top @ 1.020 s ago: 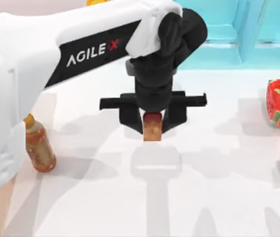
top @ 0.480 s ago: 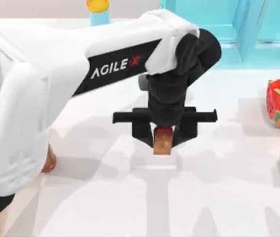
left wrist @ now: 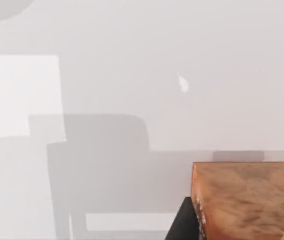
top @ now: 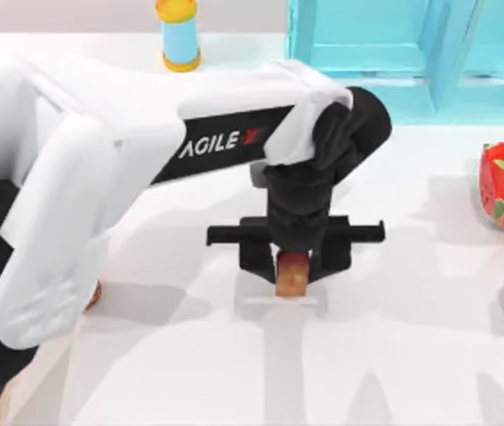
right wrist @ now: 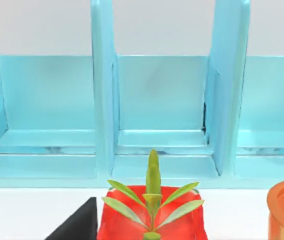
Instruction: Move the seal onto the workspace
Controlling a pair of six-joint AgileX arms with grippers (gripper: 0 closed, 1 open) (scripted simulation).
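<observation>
In the top view, the seal (top: 293, 273) is being pinched between the jaws of the left gripper (top: 293, 266) at the centre of the frame, low over the workspace (top: 394, 355); whether its base is touching cannot be told. The placing is best done by keeping the seal upright, settling it fully onto the white surface, then spreading the jaws without dragging it. In the left wrist view, the seal's amber body (left wrist: 249, 200) is being cut off at the lower right corner, with the tabletop beyond. In the right wrist view, the watermelon pot (right wrist: 152, 215) and turquoise shelf (right wrist: 102, 100) are being shown; the right gripper's jaws cannot be judged.
</observation>
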